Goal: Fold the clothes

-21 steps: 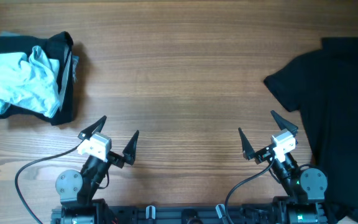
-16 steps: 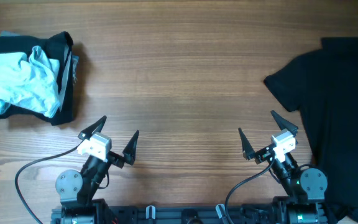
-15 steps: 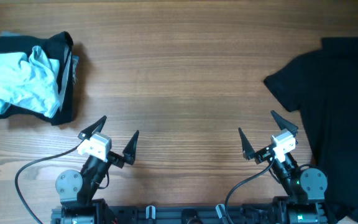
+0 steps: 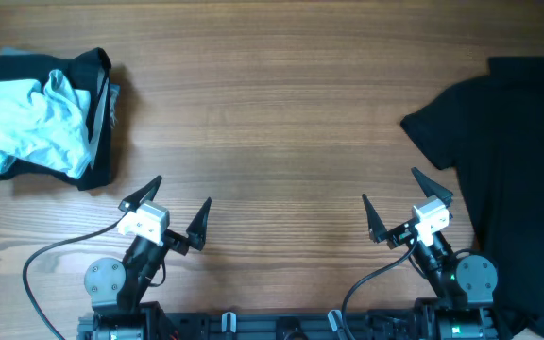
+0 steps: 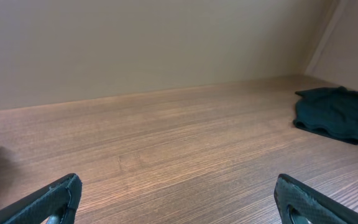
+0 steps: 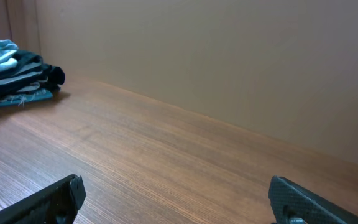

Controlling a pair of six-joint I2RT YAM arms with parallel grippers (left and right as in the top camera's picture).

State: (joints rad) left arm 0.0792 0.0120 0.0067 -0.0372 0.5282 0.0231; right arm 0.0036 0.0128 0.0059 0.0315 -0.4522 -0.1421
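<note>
A black T-shirt [image 4: 522, 161] lies on the wooden table [image 4: 272, 113] at the far right of the overhead view. It is spread fairly flat, with one short sleeve pointing left toward the middle of the table, and its body runs out of the frame on the right and down toward the lower right corner. In the left wrist view the same garment [image 5: 337, 115] shows as a low, dark, rumpled shape at the right edge, well apart from the fingers [image 5: 55, 199] at the bottom of that frame. At the upper left of the overhead view sits a pile of clothes [image 4: 41, 118], a crumpled light blue piece resting on top of folded dark ones. The right wrist view shows this pile [image 6: 11, 71] at its upper left edge as a stack of dark layers with a bit of pale blue on top. The left gripper [image 4: 183, 189] sits at the lower left of the overhead view, jaws spread wide and holding nothing, over bare wood. The right gripper [image 4: 389, 185] sits at the lower right, jaws likewise wide and empty, just left of the shirt's edge without touching it. A black cable [image 4: 45, 260] loops from the left arm's base along the bottom left.
</note>
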